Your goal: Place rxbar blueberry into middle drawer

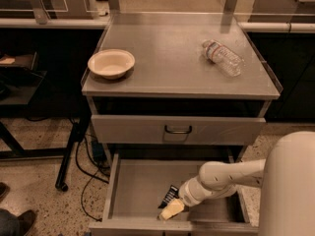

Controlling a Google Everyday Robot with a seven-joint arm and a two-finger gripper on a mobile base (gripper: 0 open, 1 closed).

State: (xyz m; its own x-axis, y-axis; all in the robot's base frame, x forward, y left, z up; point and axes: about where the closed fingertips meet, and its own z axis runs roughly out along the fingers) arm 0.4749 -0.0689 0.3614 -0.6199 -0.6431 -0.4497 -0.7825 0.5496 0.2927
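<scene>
The rxbar blueberry (169, 196), a small dark bar with white print, lies inside the open middle drawer (140, 188), on its grey floor near the front wall. My gripper (171, 211) reaches into the drawer from the right on a white arm. Its pale fingers are open beside the bar's lower end.
A closed drawer front with a dark loop handle (178, 130) is above the open drawer. On the cabinet top are a beige bowl (111, 63) at the left and a clear water bottle (222, 57) lying at the right. Cables (88, 166) and a stand leg are on the floor at the left.
</scene>
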